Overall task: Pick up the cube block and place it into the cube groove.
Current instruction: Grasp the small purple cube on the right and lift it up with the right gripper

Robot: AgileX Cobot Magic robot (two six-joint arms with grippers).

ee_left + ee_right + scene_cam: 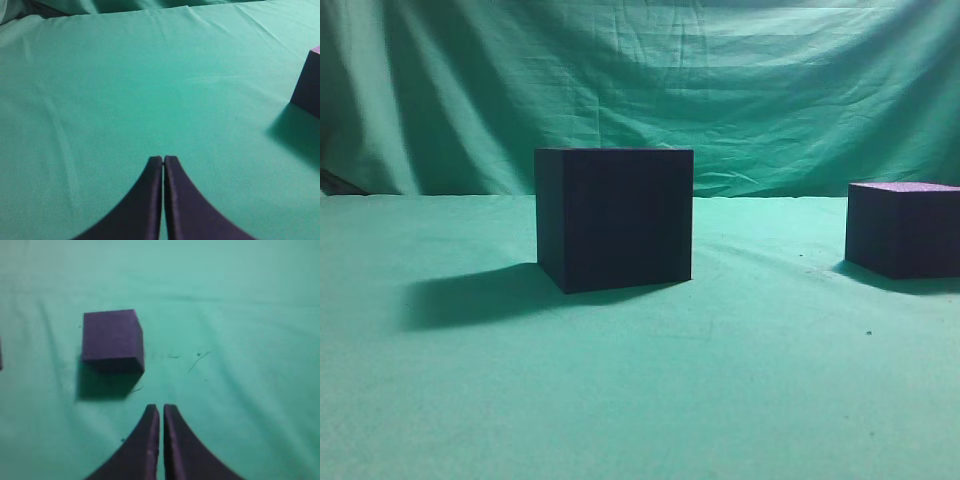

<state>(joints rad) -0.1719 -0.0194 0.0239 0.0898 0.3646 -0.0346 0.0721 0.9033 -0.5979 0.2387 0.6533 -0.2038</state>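
Observation:
The cube groove (615, 218), a large dark navy-black box, stands on the green cloth at the middle of the exterior view. The smaller cube block (903, 228), with a purplish top, sits at the right edge. In the right wrist view the cube block (113, 341) lies ahead and to the left of my right gripper (161, 408), which is shut, empty and apart from it. My left gripper (163, 159) is shut and empty over bare cloth. A dark block's corner (309, 82) shows at the right edge of the left wrist view; I cannot tell which block it is. Neither gripper shows in the exterior view.
A green cloth (640, 400) covers the table and hangs as a backdrop (640, 90) behind it. A dark sliver (1, 353) shows at the left edge of the right wrist view. Small dark specks and a thread (198, 360) lie on the cloth.

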